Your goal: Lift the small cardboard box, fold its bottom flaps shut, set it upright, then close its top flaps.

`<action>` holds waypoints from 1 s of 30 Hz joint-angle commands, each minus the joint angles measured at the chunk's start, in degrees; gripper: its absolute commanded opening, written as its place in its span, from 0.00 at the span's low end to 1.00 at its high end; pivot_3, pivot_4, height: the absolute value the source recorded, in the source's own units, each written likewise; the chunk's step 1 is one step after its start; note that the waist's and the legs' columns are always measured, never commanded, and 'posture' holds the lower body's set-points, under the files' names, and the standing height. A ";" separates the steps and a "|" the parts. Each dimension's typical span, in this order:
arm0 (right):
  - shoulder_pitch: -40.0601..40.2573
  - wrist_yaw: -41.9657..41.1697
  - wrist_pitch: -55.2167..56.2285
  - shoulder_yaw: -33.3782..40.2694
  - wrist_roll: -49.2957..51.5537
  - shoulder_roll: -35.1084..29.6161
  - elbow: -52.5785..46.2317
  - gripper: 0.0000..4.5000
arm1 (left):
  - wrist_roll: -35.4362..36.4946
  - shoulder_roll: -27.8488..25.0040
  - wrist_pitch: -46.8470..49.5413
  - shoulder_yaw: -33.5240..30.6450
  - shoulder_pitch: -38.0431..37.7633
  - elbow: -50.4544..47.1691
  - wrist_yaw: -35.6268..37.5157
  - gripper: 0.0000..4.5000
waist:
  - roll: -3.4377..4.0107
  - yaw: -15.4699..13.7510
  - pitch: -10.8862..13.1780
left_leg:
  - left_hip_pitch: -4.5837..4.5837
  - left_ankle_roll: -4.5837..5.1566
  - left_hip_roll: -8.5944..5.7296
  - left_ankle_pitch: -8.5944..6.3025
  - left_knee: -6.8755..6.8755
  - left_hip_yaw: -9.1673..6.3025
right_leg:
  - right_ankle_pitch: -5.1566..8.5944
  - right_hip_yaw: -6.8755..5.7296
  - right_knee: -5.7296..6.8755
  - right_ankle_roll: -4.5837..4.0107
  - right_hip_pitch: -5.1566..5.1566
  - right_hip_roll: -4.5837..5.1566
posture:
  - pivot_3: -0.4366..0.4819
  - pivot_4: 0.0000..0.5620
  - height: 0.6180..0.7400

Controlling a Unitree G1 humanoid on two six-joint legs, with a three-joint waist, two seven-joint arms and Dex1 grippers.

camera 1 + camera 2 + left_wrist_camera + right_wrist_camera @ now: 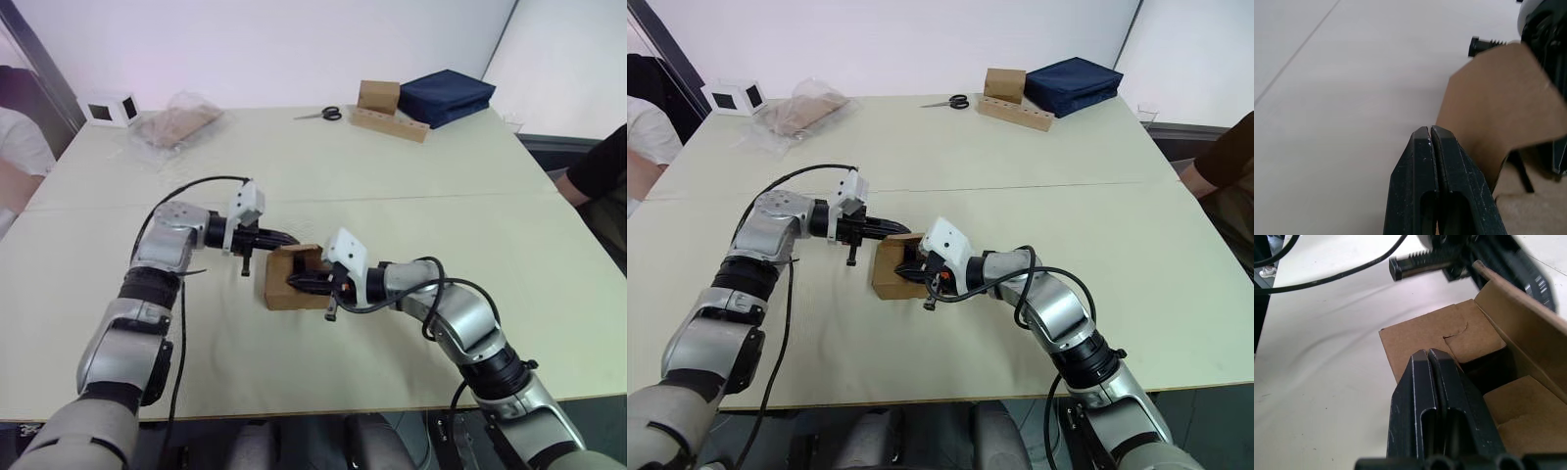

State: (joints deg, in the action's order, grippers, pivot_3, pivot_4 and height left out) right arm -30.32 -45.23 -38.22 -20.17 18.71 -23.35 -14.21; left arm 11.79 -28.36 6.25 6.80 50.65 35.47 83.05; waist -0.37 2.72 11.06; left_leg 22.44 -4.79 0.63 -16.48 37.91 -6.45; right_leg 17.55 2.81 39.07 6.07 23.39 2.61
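Black tools (279,238) (302,284) seemingly against box (279,290)

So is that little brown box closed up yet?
No. The box is open toward the right gripper: its dark inside shows, one flap sticking out.

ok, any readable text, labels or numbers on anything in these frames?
None readable.
The small cardboard box is plain brown, unprinted.
The brown box on the cardboard strip shows no print.
The white cube box has dark windows, no legible text.
The navy bag and scissors carry no marking that can be made out.
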 commanded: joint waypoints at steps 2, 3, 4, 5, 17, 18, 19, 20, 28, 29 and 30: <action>-0.37 0.01 0.12 0.03 -1.01 0.02 0.95 0.00 | 2.86 -2.91 2.95 -4.23 -0.67 -4.52 -1.71 0.01 | 0.00 0.12 0.00 | -0.01 0.00 0.01 0.00 -0.01 -0.01 | 0.00 0.00 0.00 0.00 0.01 -0.02 | 0.48 0.27 1.00; -0.41 -0.07 0.27 -0.03 -1.08 -0.01 1.04 0.00 | 3.13 -2.89 3.38 -4.43 -0.79 -4.77 -2.20 0.01 | 0.00 0.10 0.00 | -0.01 0.00 0.01 0.00 -0.01 -0.03 | 0.00 -0.01 0.01 0.00 0.00 -0.02 | 0.48 0.27 1.00; -0.44 -0.14 0.36 -0.05 -1.09 0.01 1.14 0.00 | 3.16 -2.82 3.50 -4.38 -0.92 -4.87 -2.53 0.01 | 0.00 0.01 0.00 | -0.01 0.00 0.01 0.00 -0.01 -0.02 | 0.00 0.00 0.00 0.00 0.00 -0.01 | 0.48 0.27 1.00; -0.44 -0.20 0.44 -0.09 -1.11 0.05 1.19 0.00 | 2.91 -2.53 3.15 -4.18 -1.19 -4.92 -2.76 0.01 | 0.00 -0.15 0.00 | -0.01 0.00 0.01 0.00 0.00 -0.02 | 0.00 -0.01 0.00 0.00 -0.02 0.00 | 0.48 0.27 1.00; -0.52 -0.59 1.04 0.28 -1.61 -0.47 1.36 0.00 | 4.63 -2.35 5.94 -5.14 -2.07 -9.72 -3.69 0.01 | 0.00 -0.07 0.00 | -0.01 0.00 -0.01 0.00 0.01 -0.02 | 0.00 -0.02 0.00 0.00 -0.03 0.01 | 0.48 0.27 1.00; -0.49 -0.51 0.99 0.29 -1.62 -0.44 1.27 0.00 | 5.15 -2.83 6.67 -5.39 -2.40 -10.72 -3.55 0.01 | 0.00 -0.05 0.00 | -0.01 0.00 -0.01 0.00 0.01 -0.02 | 0.00 -0.02 0.00 0.00 -0.03 0.01 | 0.48 0.27 1.00; -0.56 -0.43 0.91 0.48 -1.57 -0.49 1.15 0.00 | 5.57 -4.51 7.95 -5.45 -3.83 -13.07 -2.76 0.01 | 0.00 -0.04 0.00 | -0.01 0.00 -0.01 0.00 0.01 -0.02 | 0.00 -0.01 0.00 0.00 -0.03 0.01 | 0.48 0.27 1.00; -0.61 -0.38 0.86 0.60 -1.53 -0.53 1.08 0.00 | 5.85 -5.72 8.84 -5.39 -4.88 -14.72 -2.29 0.01 | 0.00 0.05 0.00 | -0.01 0.00 -0.01 0.00 0.01 -0.02 | 0.00 -0.01 0.00 0.00 -0.03 0.01 | 0.48 0.27 1.00; -0.97 -0.41 0.56 2.10 -1.14 -1.45 0.33 0.00 | 12.75 -12.77 18.29 -8.66 -15.77 -29.87 -2.79 0.01 | 0.01 -0.10 0.00 | -0.03 0.00 0.02 0.00 -0.01 -0.04 | 0.00 -0.02 0.00 0.00 -0.05 0.02 | 0.48 0.27 1.00; -1.02 -0.53 0.51 2.42 -1.09 -1.70 0.27 0.00 | 14.31 -12.96 20.19 -8.93 -17.12 -32.59 -3.13 0.01 | 0.01 -0.17 0.00 | -0.03 0.00 0.01 0.00 0.00 -0.03 | 0.00 -0.02 -0.01 0.00 -0.06 0.02 | 0.48 0.27 1.00; -1.06 -0.61 0.44 2.72 -1.06 -1.94 0.23 0.00 | 15.32 -12.68 21.59 -8.96 -18.29 -34.92 -4.02 0.01 | 0.01 -0.21 0.00 | -0.02 0.00 0.01 0.00 0.00 -0.03 | 0.00 -0.01 -0.01 0.00 -0.07 0.02 | 0.48 0.27 1.00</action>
State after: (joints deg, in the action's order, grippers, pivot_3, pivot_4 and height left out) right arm -31.04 -45.69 -37.34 -18.93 17.72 -24.37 -13.14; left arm 24.03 -40.56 25.32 -0.53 33.19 5.87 80.21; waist -0.37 2.51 11.06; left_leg 22.42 -4.79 0.64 -16.48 37.91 -6.47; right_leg 17.55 2.80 39.06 6.06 23.32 2.64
